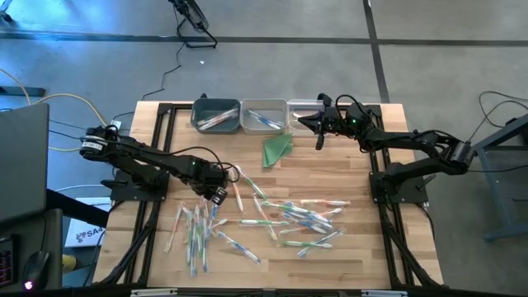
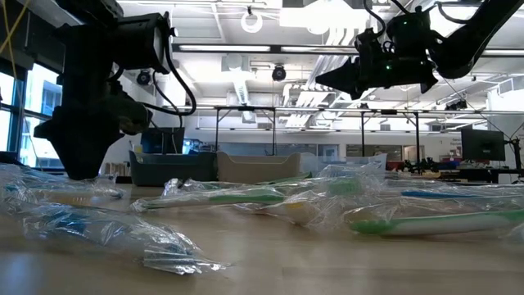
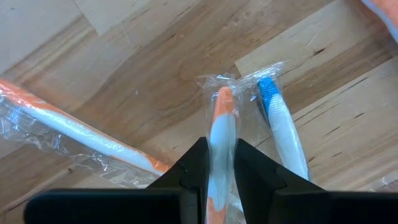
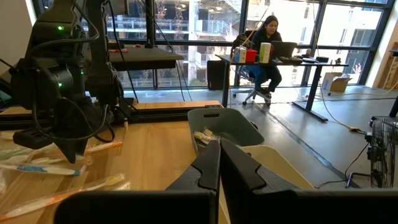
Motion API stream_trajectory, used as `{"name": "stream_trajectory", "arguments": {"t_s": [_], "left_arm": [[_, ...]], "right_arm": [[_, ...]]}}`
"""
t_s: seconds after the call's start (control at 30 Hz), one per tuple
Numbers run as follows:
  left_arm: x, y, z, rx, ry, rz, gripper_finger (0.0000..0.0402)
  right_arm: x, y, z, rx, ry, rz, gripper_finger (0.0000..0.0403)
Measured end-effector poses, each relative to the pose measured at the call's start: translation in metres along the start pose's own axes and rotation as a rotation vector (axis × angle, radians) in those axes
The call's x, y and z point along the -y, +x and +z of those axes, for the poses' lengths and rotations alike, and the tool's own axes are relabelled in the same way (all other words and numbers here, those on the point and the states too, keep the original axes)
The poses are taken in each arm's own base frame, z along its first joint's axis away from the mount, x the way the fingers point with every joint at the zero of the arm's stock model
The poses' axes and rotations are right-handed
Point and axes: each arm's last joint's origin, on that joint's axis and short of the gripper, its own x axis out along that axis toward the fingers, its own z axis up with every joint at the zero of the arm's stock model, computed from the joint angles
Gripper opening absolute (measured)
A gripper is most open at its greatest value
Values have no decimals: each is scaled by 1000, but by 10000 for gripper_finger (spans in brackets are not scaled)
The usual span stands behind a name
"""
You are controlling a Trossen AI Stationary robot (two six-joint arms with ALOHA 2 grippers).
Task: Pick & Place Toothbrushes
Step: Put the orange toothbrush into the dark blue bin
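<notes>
Left gripper (image 3: 221, 165) jaws pinch an orange toothbrush (image 3: 221, 134) lower-centre; slick wrapper may slip. Right gripper (image 4: 219, 163) jaws closed, empty.

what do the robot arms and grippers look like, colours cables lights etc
Both arms are dark, near-black jointed links with black cables looped along them. The left gripper has two dark, wedge-shaped fingers that taper toward the tips. The right gripper has the same dark tapered fingers, and small green lights glow on its wrist housing. The left arm's base end carries a white-labelled collar, with pale cables trailing off beside it.
</notes>
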Motion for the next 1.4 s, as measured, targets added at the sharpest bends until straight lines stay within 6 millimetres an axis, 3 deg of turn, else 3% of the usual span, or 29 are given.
{"name": "stream_trajectory", "arguments": {"t_s": [1.17, 1.4], "left_arm": [[3, 0, 1, -4, 7, -33, 58], [3, 0, 1, 3, 81, -42, 58]], "right_arm": [[0, 0, 0, -1, 0, 0, 3], [0, 0, 0, -1, 1, 0, 3]]}}
